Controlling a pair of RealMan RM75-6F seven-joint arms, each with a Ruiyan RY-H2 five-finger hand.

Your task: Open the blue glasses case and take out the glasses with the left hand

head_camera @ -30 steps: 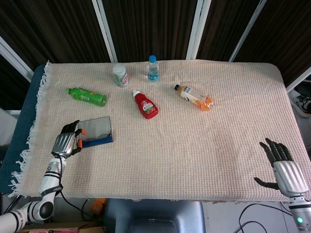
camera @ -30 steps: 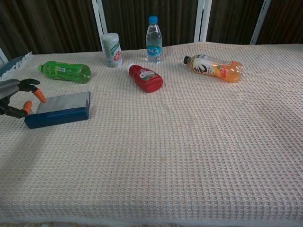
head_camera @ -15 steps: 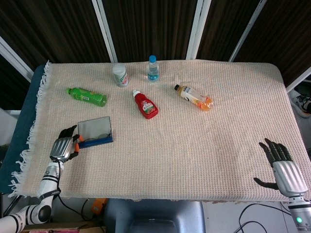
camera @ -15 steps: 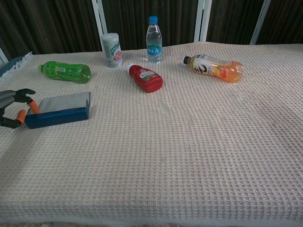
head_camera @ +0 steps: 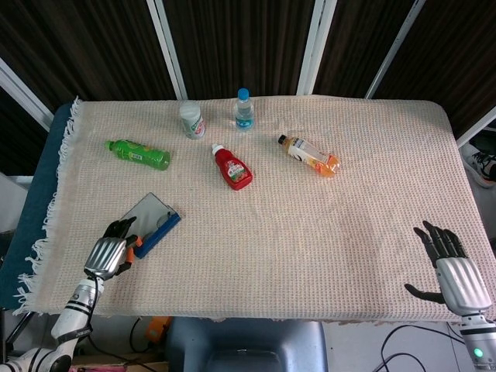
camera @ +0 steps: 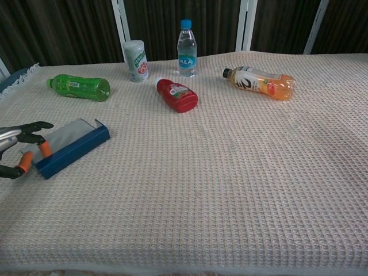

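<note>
The blue glasses case [head_camera: 153,225] with a grey top lies near the table's front left, turned at a slant; in the chest view the case [camera: 72,146] looks partly open. No glasses show. My left hand [head_camera: 111,253] is at the case's near-left end, its orange-tipped fingers [camera: 43,149] on the top and the thumb below the corner, pinching that end. In the chest view only part of the left hand [camera: 18,150] shows at the left edge. My right hand [head_camera: 451,268] rests at the front right with its fingers spread, holding nothing.
A green bottle [head_camera: 139,153] lies behind the case. Further back are a white can [head_camera: 192,120], a water bottle [head_camera: 244,109], a red ketchup bottle [head_camera: 232,167] and an orange drink bottle [head_camera: 309,155]. The cloth's fringed left edge [head_camera: 54,209] is close to my left hand.
My left hand has drawn back toward the front edge, and the case's left end has swung with it, so the case now lies slanted. The right hand has not moved.
</note>
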